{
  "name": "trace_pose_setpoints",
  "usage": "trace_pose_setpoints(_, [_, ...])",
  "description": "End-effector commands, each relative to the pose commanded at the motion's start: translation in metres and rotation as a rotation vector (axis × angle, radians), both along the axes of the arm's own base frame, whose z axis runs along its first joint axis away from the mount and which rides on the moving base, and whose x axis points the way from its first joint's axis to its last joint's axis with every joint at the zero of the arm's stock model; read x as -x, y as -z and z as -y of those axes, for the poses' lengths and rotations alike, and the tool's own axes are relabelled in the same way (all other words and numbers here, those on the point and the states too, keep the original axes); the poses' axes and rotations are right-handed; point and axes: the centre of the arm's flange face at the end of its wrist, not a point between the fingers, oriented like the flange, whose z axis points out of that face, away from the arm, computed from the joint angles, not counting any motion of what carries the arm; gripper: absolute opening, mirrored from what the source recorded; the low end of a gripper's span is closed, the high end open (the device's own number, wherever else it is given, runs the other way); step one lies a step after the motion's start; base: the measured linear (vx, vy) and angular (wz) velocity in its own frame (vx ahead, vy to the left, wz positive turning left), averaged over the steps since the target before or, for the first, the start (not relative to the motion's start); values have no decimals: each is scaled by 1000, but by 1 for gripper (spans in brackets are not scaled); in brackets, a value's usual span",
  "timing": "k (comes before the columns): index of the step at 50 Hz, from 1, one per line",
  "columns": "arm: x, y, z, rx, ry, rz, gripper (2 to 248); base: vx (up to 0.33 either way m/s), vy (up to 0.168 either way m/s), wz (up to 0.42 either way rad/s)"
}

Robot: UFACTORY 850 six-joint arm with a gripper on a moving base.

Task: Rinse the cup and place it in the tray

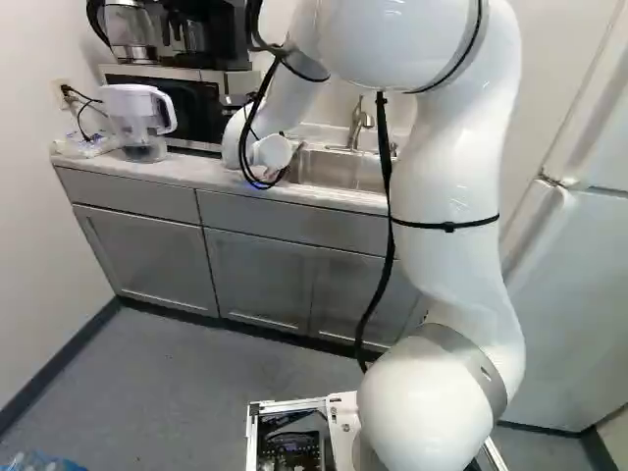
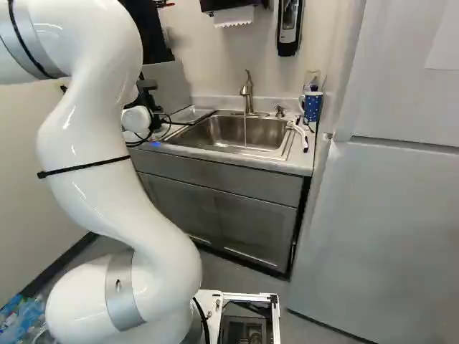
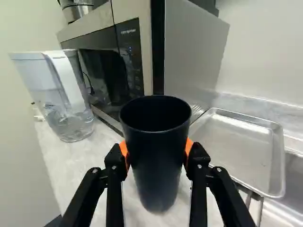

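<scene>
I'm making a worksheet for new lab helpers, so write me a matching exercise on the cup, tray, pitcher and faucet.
Column one
1. Cup
2. Tray
3. Pitcher
4. Faucet

Column two
A. Stands at the back of the sink
B. White and clear, with a handle
C. Flat and silver, with a raised rim
D. Dark, held between the orange pads

Right pairs
1-D
2-C
3-B
4-A
</scene>
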Motion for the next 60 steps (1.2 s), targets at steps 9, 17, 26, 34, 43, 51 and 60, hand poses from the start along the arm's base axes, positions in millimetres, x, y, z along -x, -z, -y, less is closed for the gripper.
trace_pose_setpoints(9, [2, -11, 15, -5, 21, 12, 125, 0, 0, 0])
trace_pose_setpoints(17, [4, -20, 28, -7, 39, 15, 125, 0, 0, 0])
trace_pose_setpoints(26, [6, -29, 43, -7, 61, 14, 125, 0, 0, 0])
trace_pose_setpoints(34, [5, -37, 56, -5, 81, 10, 125, 0, 0, 0])
trace_pose_setpoints(43, [3, -45, 71, -6, 105, 11, 125, 0, 0, 0])
trace_pose_setpoints(51, [0, -51, 83, -9, 126, 20, 125, 0, 0, 0])
trace_pose_setpoints(60, [-2, -51, 97, -9, 150, 20, 125, 0, 0, 0])
